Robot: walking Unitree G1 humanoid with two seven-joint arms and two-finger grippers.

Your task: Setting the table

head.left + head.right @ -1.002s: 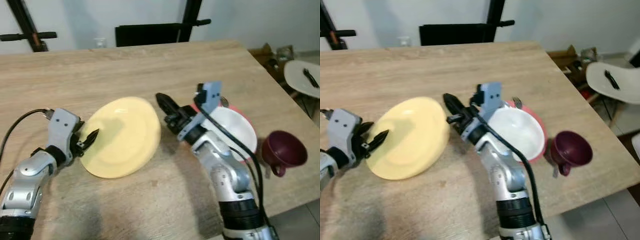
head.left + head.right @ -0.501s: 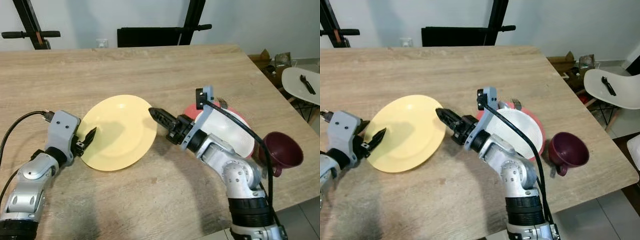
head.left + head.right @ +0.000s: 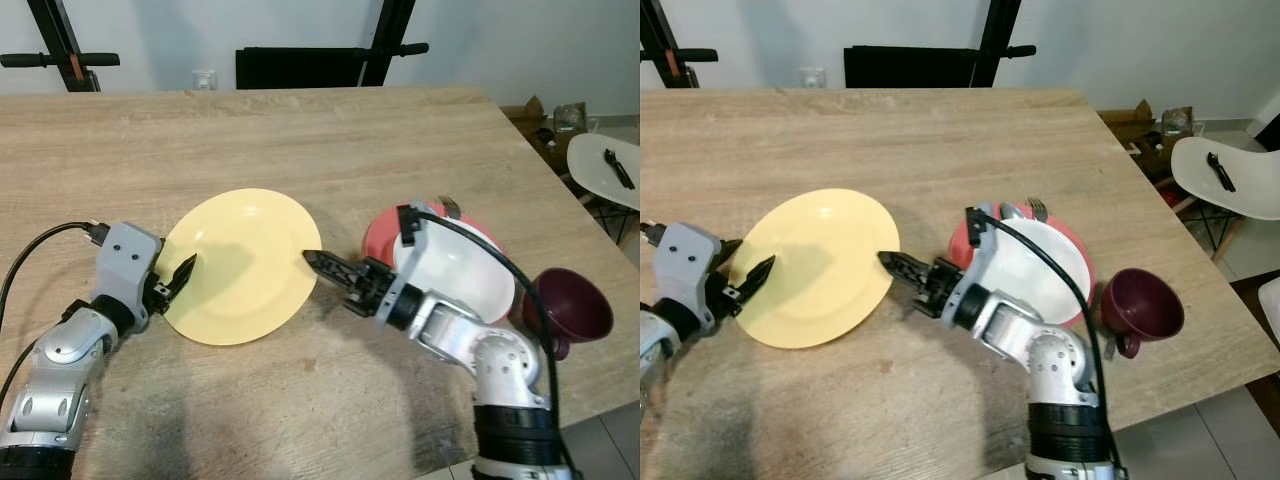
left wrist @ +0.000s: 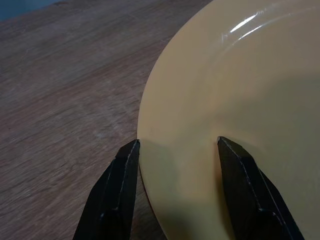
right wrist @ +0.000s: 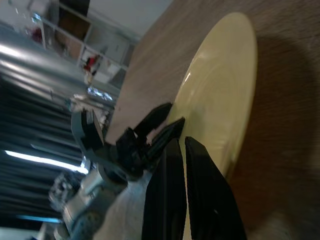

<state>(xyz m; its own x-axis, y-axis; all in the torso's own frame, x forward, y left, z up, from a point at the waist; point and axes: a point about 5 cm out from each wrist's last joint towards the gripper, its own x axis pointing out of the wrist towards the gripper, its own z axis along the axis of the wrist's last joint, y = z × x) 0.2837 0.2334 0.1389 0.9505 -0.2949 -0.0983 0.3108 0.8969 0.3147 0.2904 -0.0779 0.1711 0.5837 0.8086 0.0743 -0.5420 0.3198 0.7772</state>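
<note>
We have the yellow plate [image 3: 240, 264] lying near the middle of the table [image 3: 300, 130], a little toward our near edge. Our left gripper [image 3: 178, 276] sits at its left rim with its fingers [image 4: 120, 195] spread, one over the plate and one at the rim's edge beside the wood; we cannot tell whether they bear on it. Our right gripper [image 3: 325, 266] points at the plate's right rim, its fingers [image 5: 170, 200] pressed together with nothing between them, tip just at the rim.

We judge the plate stiff, glossy and likely slippery, breakable if dropped, light enough for one arm. The thin raised rim is the only place to take hold, pinched top and underside, best from both sides.

Against half a second ago, our right arm has dropped lower and swung toward our near edge, its tip now touching or nearly touching the rim. The plate has settled flatter than a second ago, when its right side stood tilted up. Our left gripper holds its place.

The white bowl [image 3: 462, 280] on a red plate [image 3: 385, 228] and the maroon cup [image 3: 572, 308] stand toward the table's right edge.
</note>
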